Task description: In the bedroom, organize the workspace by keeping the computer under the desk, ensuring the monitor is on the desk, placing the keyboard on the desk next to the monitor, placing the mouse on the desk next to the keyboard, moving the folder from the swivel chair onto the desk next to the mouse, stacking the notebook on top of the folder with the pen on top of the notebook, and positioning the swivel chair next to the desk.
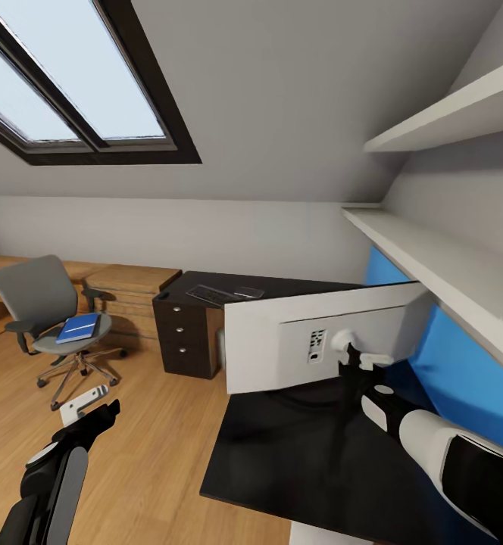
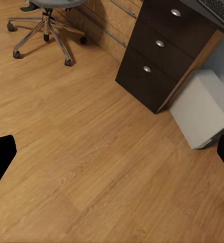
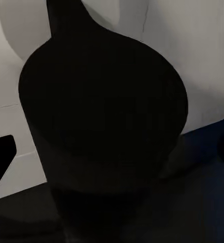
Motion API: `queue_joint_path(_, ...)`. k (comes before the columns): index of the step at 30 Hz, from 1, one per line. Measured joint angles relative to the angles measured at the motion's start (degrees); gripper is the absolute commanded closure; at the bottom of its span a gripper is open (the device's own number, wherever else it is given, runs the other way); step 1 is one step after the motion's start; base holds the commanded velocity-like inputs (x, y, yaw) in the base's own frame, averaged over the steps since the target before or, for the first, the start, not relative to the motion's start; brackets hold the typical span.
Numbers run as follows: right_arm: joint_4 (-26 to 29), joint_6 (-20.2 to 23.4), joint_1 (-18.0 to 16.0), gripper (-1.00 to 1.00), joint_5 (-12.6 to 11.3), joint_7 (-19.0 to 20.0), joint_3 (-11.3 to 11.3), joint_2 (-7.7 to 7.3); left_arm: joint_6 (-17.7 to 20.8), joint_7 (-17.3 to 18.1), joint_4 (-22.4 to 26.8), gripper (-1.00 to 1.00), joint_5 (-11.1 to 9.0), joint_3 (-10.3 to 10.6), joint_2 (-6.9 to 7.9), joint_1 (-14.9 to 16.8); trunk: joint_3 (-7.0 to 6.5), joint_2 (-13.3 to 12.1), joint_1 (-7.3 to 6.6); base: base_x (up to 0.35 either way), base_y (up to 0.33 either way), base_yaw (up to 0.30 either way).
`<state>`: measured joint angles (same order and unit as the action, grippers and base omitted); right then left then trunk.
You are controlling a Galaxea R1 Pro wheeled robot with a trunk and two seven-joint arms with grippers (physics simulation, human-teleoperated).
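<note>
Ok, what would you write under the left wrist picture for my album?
Looking down at the wooden floor, with the desk drawers, the grey computer beside them and the swivel chair base beyond.

The black tabletop (image 1: pixel 282 469) is long and shiny and bends in an L. The monitor (image 1: pixel 312 344) stands on the near part, its pale back showing, on a round black base. The keyboard (image 1: pixel 210 294) lies on the far part, with a small flat grey thing (image 1: pixel 248 293) beside it.

The wooden floor (image 1: pixel 160 431) carries the swivel chair (image 1: pixel 51 318). The computer (image 2: pixel 203 109) stands on the floor just beside the black drawers (image 2: pixel 160 48).
</note>
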<state>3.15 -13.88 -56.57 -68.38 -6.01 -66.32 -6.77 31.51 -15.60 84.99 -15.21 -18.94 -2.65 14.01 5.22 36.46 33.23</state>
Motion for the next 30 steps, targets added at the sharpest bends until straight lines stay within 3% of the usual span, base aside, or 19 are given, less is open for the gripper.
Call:
queue_joint_path(15,0.05,0.01,0.0,-1.0,0.0,0.0,-0.06,0.06,0.06,-0.01,-0.01,-1.0,0.0,0.0,0.01,0.0,0.0,0.0,0.02,-0.194,0.003,0.0)
queue_joint_path(22,0.25,0.28,0.01,-1.0,-0.22,-0.94,0.31,0.61,0.04,-0.05,-0.49,-1.0,-0.01,0.0,0.03,-0.01,0.0,-0.01,0.02,-0.223,0.168,0.0)
queue_joint_path(26,0.31,0.23,0.01,-1.0,-0.29,-5.37,0.38,2.72,-0.04,-0.08,-1.74,-1.0,0.0,0.04,0.07,0.0,0.0,-0.01,0.02,-0.246,0.223,0.0)
queue_joint_path(30,0.5,-0.22,0.02,-1.0,-0.17,-16.62,0.28,6.58,-0.06,-0.09,-2.96,-1.0,0.0,0.08,0.22,0.0,0.0,-0.01,0.02,-0.248,0.23,0.0)
